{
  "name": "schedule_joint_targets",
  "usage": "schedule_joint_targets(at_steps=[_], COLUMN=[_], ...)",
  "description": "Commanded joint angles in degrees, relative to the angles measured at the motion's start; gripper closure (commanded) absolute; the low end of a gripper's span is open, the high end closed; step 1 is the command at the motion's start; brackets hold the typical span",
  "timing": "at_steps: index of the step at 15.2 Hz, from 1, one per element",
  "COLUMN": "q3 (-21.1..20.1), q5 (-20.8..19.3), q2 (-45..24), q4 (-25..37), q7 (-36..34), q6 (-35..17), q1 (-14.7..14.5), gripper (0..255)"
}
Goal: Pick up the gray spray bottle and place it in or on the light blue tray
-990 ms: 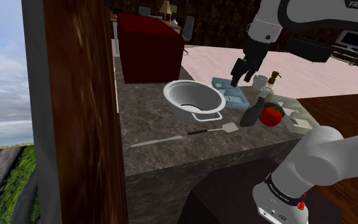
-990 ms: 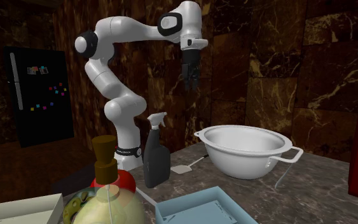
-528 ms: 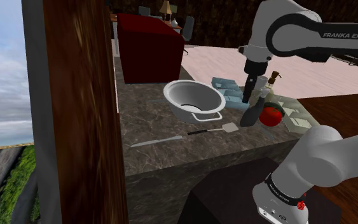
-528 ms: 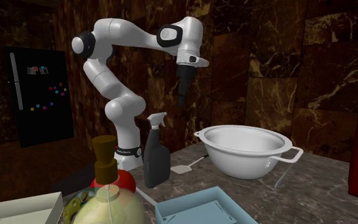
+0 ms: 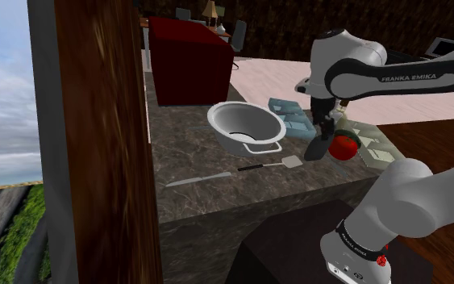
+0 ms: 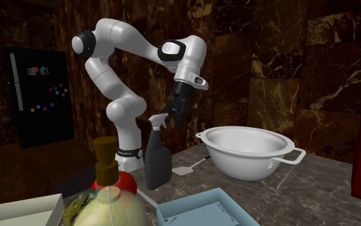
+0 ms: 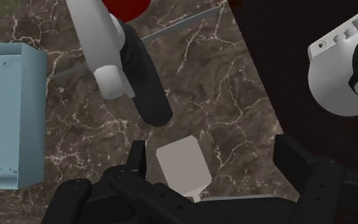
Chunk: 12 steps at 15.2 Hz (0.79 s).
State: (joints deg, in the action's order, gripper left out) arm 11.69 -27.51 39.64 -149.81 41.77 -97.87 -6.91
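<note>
The spray bottle [image 6: 156,160] stands upright on the marble counter, with a dark grey body and a pale grey trigger head; it also shows beside a red tomato [image 5: 318,146]. My gripper [image 6: 175,118] hangs open at the height of the bottle's head, close beside it on the bowl side. Seen from the hand, the bottle [image 7: 140,83] lies beyond one fingertip, outside the gap of the gripper [image 7: 215,156], and nothing is held. The light blue tray [image 5: 291,115] sits on the counter past the bottle [image 6: 204,215] [image 7: 9,114].
A white bowl [image 5: 245,127] with a wire handle stands next to the tray. A spatula [image 5: 272,164] lies near the counter's front edge, its blade under my gripper [image 7: 182,167]. A tomato [image 5: 344,145] and a brown-capped pump bottle [image 6: 107,168] crowd the bottle's far side.
The arm has come down from high above the tray to the spray bottle's head, and the wrist has turned. The bottle has not moved.
</note>
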Motion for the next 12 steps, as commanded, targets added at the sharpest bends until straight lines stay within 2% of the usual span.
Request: schedule_joint_targets(at_steps=[1,4,5,12], q3=[2.29,5.42,6.01,8.95], q5=[-5.21,-12.81,-14.25,-17.89], q2=[-1.75,-4.68,-5.32,-7.2], q4=[-1.53,-3.17,-3.39,-6.56], q7=[6.57,15.09,16.56,15.76], q6=[-2.71,-7.15,-8.08,-13.71], q1=[0.09,0.45,0.54,2.39], gripper=[0,0,0,0])
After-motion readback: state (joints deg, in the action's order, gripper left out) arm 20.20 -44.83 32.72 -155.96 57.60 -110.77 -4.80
